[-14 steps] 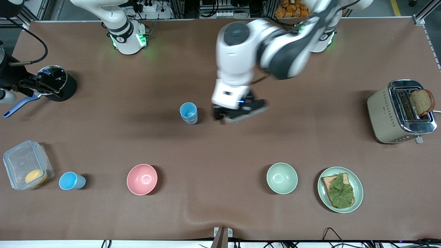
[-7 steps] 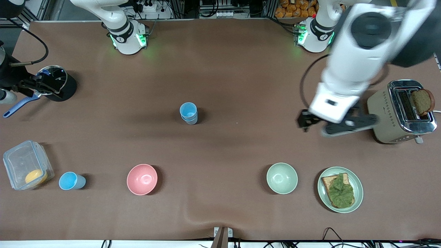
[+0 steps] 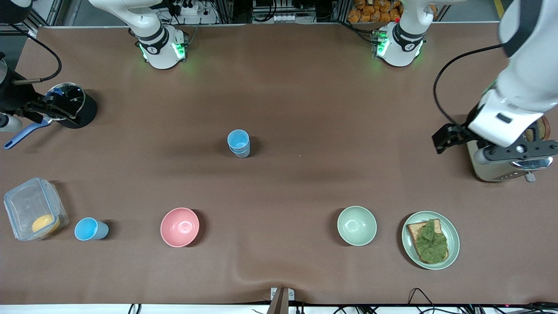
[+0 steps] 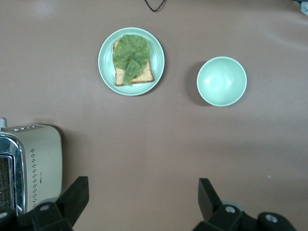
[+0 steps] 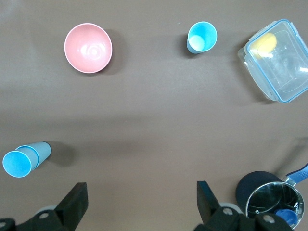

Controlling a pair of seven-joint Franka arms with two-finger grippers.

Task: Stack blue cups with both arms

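Left wrist view shows the left gripper (image 4: 139, 202) with its two fingers wide apart and nothing between them, over bare table just beside the toaster (image 4: 30, 166). In the front view this gripper (image 3: 495, 146) hangs at the left arm's end of the table, partly covering the toaster (image 3: 501, 168), and a slice of bread (image 3: 539, 131) in the slot is mostly hidden by the arm. Nearer to the front camera than this gripper stand the plate (image 3: 453, 244) with toast and a green leaf on it, and beside it the pale green bowl (image 3: 356, 225). The right gripper (image 5: 139, 202) is also spread apart and holds nothing; it is over the right arm's end of the table, close to the black pot (image 5: 267, 195), and this arm waits. The stacked blue cups (image 3: 239, 143), it seems two nested together, stand upright in the middle of the table, well apart from both grippers. A single blue cup (image 3: 89, 229) stands between the clear container (image 3: 30, 209) and the pink bowl (image 3: 179, 226).
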